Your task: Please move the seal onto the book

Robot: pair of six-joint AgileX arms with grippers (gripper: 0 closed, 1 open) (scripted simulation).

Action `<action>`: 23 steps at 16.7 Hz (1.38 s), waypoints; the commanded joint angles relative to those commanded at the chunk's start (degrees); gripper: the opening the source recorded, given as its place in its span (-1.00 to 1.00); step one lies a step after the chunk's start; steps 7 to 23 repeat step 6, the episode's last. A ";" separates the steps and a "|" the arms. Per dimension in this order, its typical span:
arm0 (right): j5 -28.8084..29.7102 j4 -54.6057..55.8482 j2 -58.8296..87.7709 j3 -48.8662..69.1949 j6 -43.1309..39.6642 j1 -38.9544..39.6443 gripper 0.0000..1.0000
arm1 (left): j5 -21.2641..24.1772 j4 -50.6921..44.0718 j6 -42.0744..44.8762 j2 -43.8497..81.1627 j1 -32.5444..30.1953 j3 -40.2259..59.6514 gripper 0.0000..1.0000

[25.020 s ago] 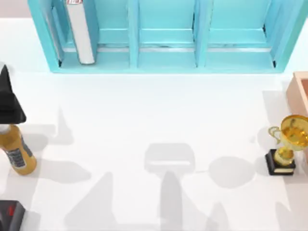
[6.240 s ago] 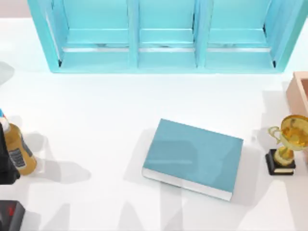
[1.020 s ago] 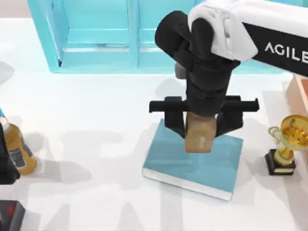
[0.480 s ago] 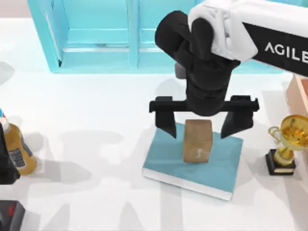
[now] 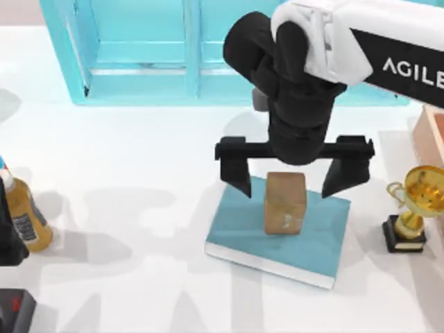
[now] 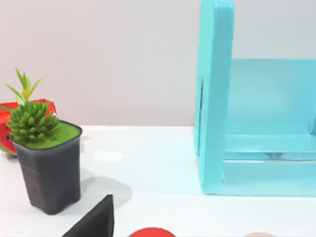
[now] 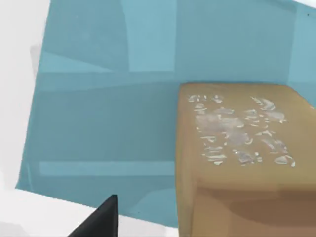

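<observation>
The seal (image 5: 285,203), a tan-brown block with pale marks on top, stands upright on the teal-blue book (image 5: 312,239) in the middle of the table. My right gripper (image 5: 287,191) hangs just above it, open, its black fingers spread wide to either side of the block without touching it. In the right wrist view the seal (image 7: 242,163) rests on the book's cover (image 7: 108,98), and one fingertip (image 7: 98,222) is well apart from it. My left arm (image 5: 8,236) is parked at the table's left edge, its gripper open.
A turquoise shelf unit (image 5: 236,83) spans the back. An amber bottle (image 5: 28,222) stands at the left, and a gold trophy (image 5: 413,208) and a wooden box edge (image 5: 433,132) at the right. A potted plant (image 6: 44,153) is near the left arm.
My right gripper has opened and let go of the seal, which now stands free on the book. The fingers have spread and lifted slightly. The left arm has not moved.
</observation>
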 joint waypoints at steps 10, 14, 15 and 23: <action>0.00 -5.66 -0.30 5.37 -0.22 0.09 1.00 | 0.00 0.00 0.00 0.00 0.00 0.00 1.00; 0.00 -5.66 -0.30 5.37 -0.22 0.09 1.00 | 0.00 0.00 0.00 0.00 0.00 0.00 1.00; 0.00 -5.66 -0.30 5.37 -0.22 0.09 1.00 | 0.00 0.00 0.00 0.00 0.00 0.00 1.00; 0.00 -5.66 -0.30 5.37 -0.22 0.09 1.00 | 0.00 0.00 0.00 0.00 0.00 0.00 1.00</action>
